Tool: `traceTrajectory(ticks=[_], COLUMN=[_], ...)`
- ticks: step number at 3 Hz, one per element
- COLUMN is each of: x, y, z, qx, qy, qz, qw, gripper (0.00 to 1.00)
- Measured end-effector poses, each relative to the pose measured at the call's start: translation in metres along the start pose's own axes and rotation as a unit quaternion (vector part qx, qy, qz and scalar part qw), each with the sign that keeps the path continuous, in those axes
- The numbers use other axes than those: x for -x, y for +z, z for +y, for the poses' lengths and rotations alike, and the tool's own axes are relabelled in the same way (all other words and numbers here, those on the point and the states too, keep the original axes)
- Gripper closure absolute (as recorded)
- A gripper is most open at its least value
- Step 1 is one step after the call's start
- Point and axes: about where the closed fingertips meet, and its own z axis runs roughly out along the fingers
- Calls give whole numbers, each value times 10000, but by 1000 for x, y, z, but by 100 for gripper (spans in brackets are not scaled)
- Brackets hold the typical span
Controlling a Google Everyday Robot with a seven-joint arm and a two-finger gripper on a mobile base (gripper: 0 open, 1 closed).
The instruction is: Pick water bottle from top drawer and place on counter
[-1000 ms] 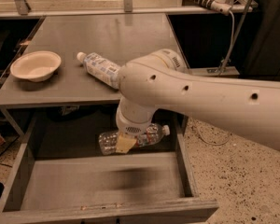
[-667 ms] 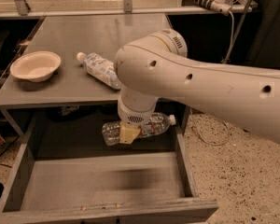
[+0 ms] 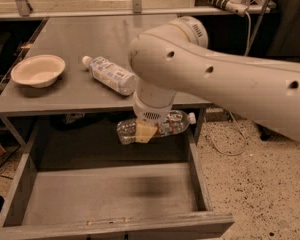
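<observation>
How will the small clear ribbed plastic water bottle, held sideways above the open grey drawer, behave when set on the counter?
The clear ribbed water bottle is small, so probably light. Its thin plastic wall may dent where the gripper is shut around its middle. Round and lying sideways, it would likely roll on the flat grey counter.

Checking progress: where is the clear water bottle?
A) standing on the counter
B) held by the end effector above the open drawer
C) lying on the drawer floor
B: the end effector grips the water bottle in the air over the top drawer, clear of its floor.
</observation>
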Motion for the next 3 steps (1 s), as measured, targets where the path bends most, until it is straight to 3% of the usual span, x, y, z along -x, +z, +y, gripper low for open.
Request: traceTrajectory(ticks=[2,3], x=[-43,-62], y=[-56,-84], z=[-77,-100], qx=[-383,-535], qy=[227,299], qz=[512,849], qw=[9977,9945], gripper=[100,100])
